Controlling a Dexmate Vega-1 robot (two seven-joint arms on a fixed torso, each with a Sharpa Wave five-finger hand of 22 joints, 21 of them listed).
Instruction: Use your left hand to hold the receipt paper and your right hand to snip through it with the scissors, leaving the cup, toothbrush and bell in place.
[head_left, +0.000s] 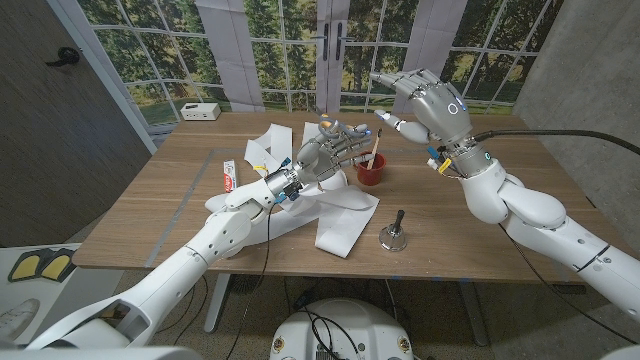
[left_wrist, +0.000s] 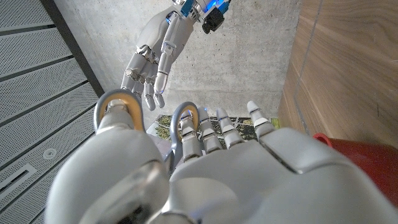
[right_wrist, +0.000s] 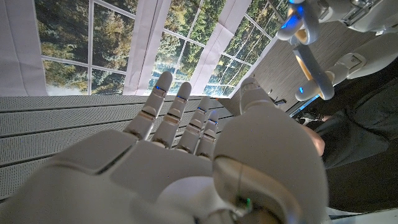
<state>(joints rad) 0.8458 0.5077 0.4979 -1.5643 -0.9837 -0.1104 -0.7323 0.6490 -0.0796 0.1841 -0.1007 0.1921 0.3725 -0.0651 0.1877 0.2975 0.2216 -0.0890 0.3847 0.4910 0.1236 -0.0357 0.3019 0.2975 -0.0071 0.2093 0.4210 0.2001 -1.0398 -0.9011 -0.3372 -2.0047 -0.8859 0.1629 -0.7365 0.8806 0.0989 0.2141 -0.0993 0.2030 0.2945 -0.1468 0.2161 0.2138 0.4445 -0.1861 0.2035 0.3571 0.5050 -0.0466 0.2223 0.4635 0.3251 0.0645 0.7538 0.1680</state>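
barely begun: long white receipt paper (head_left: 335, 215) uncut on the table under and beside the raised left hand (head_left: 335, 150), which grips orange-handled metal scissors (left_wrist: 118, 109), while the right hand (head_left: 425, 100) hovers open, empty, well above the red cup (head_left: 371, 172).

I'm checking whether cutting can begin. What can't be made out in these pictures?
- Scissors: head view, orange-lined finger loops discernible in the left hand beside the red cup.
- Receipt paper: its middle lies under the left hand and forearm.
- Left hand's grasp: on the scissors' finger loops in both views.
- Right hand: raised, apparently empty.
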